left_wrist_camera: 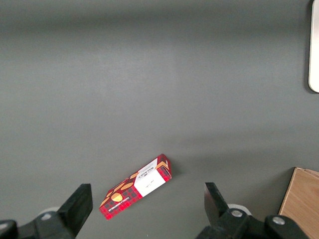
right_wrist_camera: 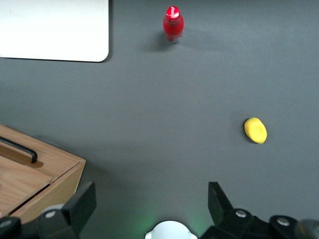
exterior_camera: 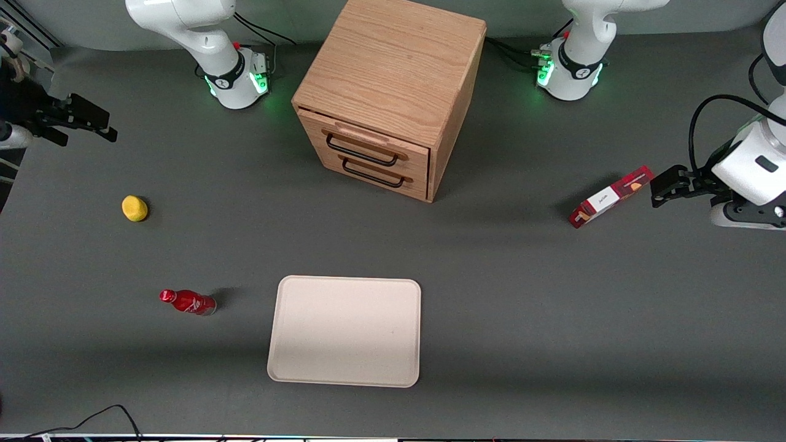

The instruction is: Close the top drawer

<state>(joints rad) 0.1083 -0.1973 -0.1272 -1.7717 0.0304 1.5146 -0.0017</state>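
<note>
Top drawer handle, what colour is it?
Black, on the top drawer, clearest in the front view; gripper is away.

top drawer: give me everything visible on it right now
The top drawer is the upper of two light oak drawers in the wooden cabinet. It has a black wire handle and a raised lip along its front. It stands out slightly from the cabinet face, not fully shut, level, directly above the lower drawer. Nothing touches it: the gripper hangs open toward the working arm's end of the table, well clear.
</note>
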